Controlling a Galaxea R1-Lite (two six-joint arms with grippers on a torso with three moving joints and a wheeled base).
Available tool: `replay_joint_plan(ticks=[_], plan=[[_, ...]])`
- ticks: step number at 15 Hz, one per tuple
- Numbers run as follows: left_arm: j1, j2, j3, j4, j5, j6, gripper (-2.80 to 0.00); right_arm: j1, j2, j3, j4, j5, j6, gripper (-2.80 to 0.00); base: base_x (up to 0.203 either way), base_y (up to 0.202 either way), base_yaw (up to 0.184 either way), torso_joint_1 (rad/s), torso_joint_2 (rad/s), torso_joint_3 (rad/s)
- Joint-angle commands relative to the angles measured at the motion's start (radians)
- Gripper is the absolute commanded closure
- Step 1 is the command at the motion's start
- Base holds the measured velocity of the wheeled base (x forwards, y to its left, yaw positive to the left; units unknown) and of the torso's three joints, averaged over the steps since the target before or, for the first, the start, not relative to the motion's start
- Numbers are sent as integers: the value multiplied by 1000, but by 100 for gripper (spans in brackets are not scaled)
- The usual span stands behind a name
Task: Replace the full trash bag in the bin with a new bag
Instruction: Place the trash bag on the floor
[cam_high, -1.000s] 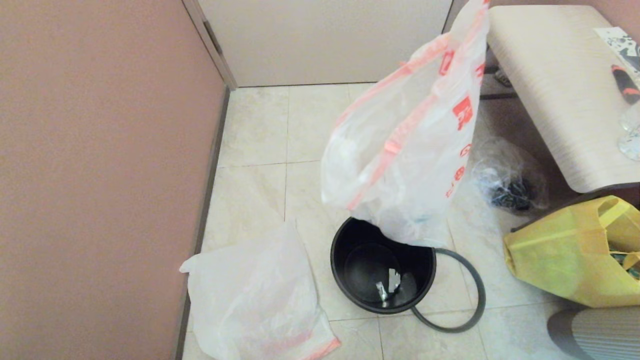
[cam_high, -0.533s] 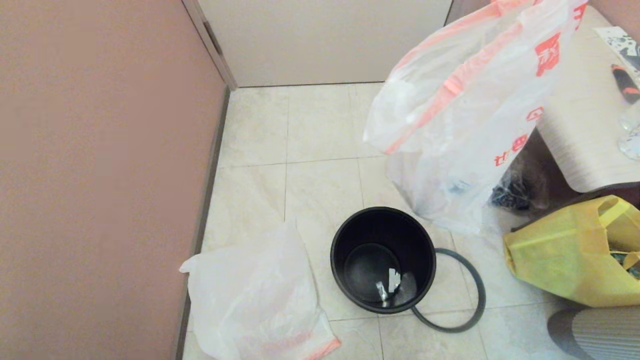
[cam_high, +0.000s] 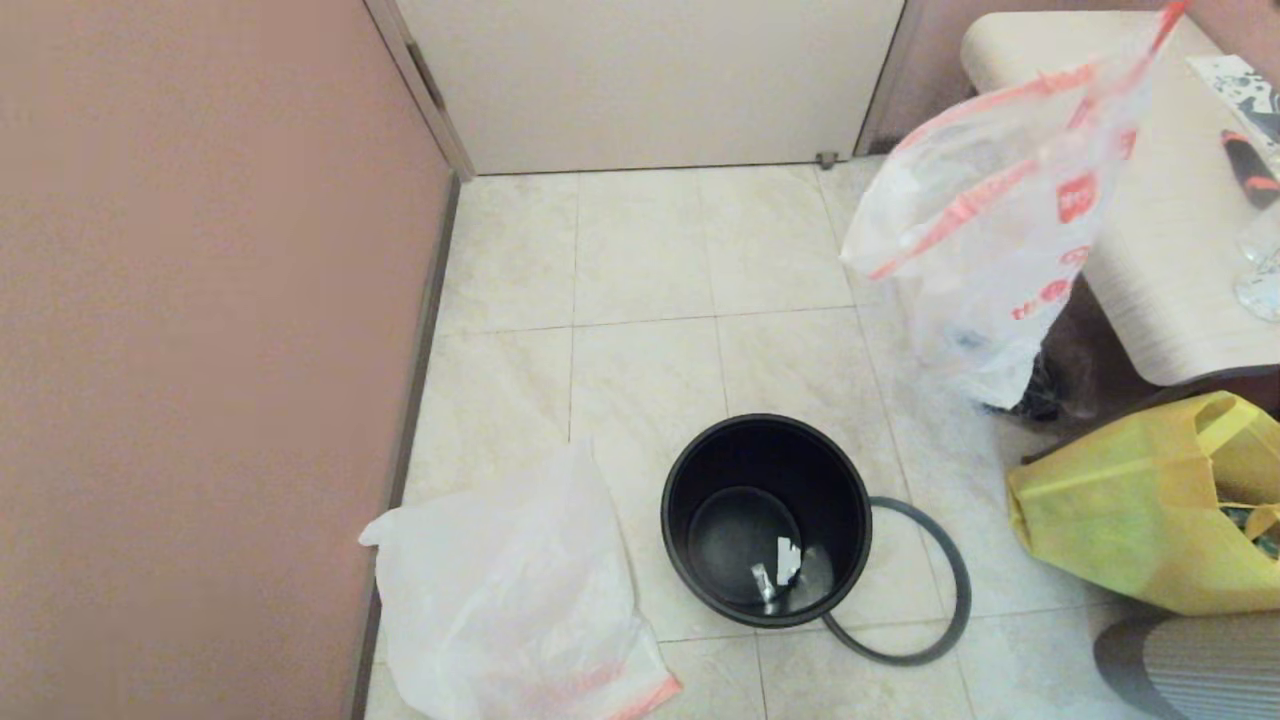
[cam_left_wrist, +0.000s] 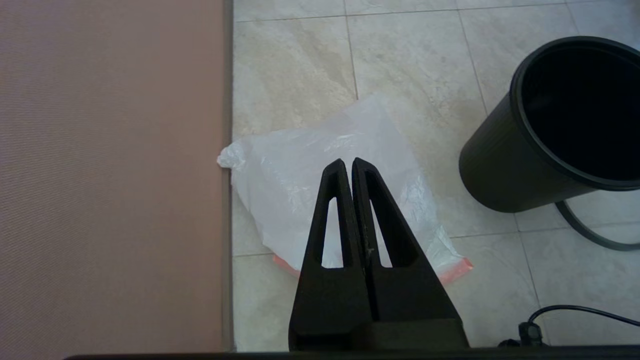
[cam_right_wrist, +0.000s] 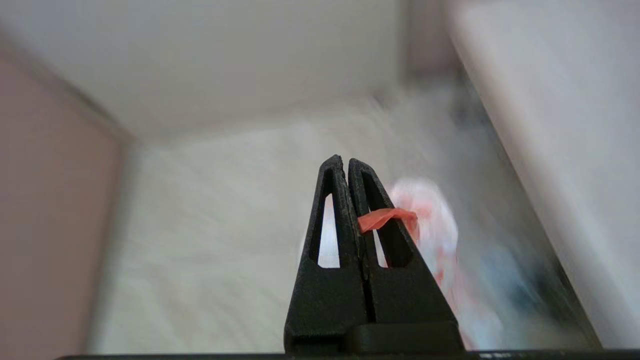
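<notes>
Fingers of the right gripper (cam_right_wrist: 345, 162) are pressed together on an orange handle loop (cam_right_wrist: 386, 218) of the full trash bag (cam_high: 1000, 250); the head view does not show the gripper itself, only the bag hanging from beyond the top right corner. The bag is clear of the bin (cam_high: 765, 520) — it hangs in the air far off to the bin's right and farther from the robot, in front of the pale surface (cam_high: 1170, 230) and just above the clear bag with dark contents (cam_high: 1040, 395). Its long axis runs slanted, from the held handle down and inward to the sagging bottom.

The bin stands open and nearly empty, a few scraps on its floor, with its grey hoop (cam_high: 925, 600) lying on the tiles against its right side. The new bag (cam_high: 510, 600) lies flat on the floor just left of the bin, by the wall.

Fingers of the left gripper (cam_left_wrist: 348, 165) are together and hold nothing; in the left wrist view they point straight at the new bag, with the bin off to one side.

Judged from this, the old bag still has to be set down on the right. Once it is, the left arm is plainly the nearer one for fetching the new bag — it is already aimed there.
</notes>
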Motion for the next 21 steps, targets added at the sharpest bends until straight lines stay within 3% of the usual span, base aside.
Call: replay_joint_plan(ticks=[1, 6, 9, 11, 12, 15, 19, 21], plan=[[0, 0, 0, 0, 0, 0, 0, -97, 148, 35, -9, 26, 31, 0, 0, 0, 0, 0, 0, 0], [0, 0, 0, 0, 0, 0, 0, -273, 563, 41, -107, 84, 106, 0, 0, 0, 0, 0, 0, 0], [0, 0, 0, 0, 0, 0, 0, -305, 700, 18, -120, 86, 108, 0, 0, 0, 0, 0, 0, 0], [0, 0, 0, 0, 0, 0, 0, -302, 660, 20, -59, 65, 95, 0, 0, 0, 0, 0, 0, 0], [0, 0, 0, 0, 0, 0, 0, -293, 622, 20, 0, 54, 93, -280, 0, 0, 0, 0, 0, 0], [0, 0, 0, 0, 0, 0, 0, -253, 460, 31, 141, 66, 133, -280, 0, 0, 0, 0, 0, 0], [-1, 0, 0, 0, 0, 0, 0, -185, 267, 68, 318, 232, 334, -280, 0, 0, 0, 0, 0, 0], [0, 0, 0, 0, 0, 0, 0, -182, 199, 143, 303, 374, 431, -280, 0, 0, 0, 0, 0, 0]])
